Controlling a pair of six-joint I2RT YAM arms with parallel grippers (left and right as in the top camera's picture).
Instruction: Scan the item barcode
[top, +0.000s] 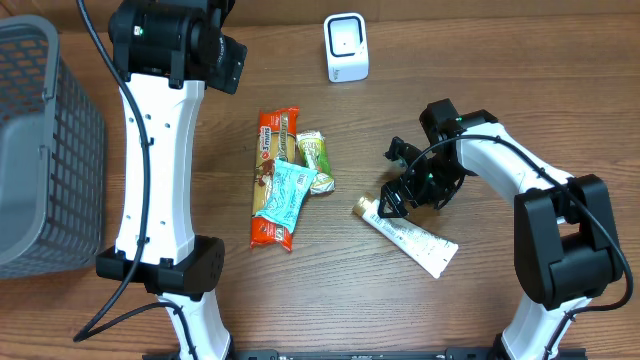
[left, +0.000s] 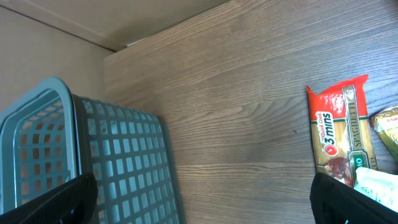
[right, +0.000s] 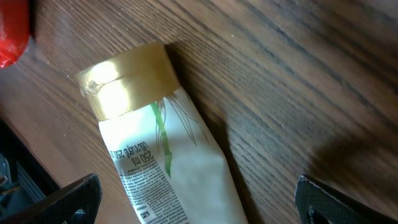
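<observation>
Wooden table (top: 500, 60) — basket (top: 60, 130), scanner (top: 346, 47), packets (top: 277, 180) (overlapping), tube (top: 410, 236).

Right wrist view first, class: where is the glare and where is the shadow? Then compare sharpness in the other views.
Right wrist: sheen on the gold cap, with a soft shadow across the table at right. Left wrist: basket mesh and spaghetti pack print are crisp. Overhead: even light, sharp.

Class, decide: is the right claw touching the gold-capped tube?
Apart. The right wrist view shows the right claw open, its fingers flanking the gold-capped tube, with table visible on both sides.
</observation>
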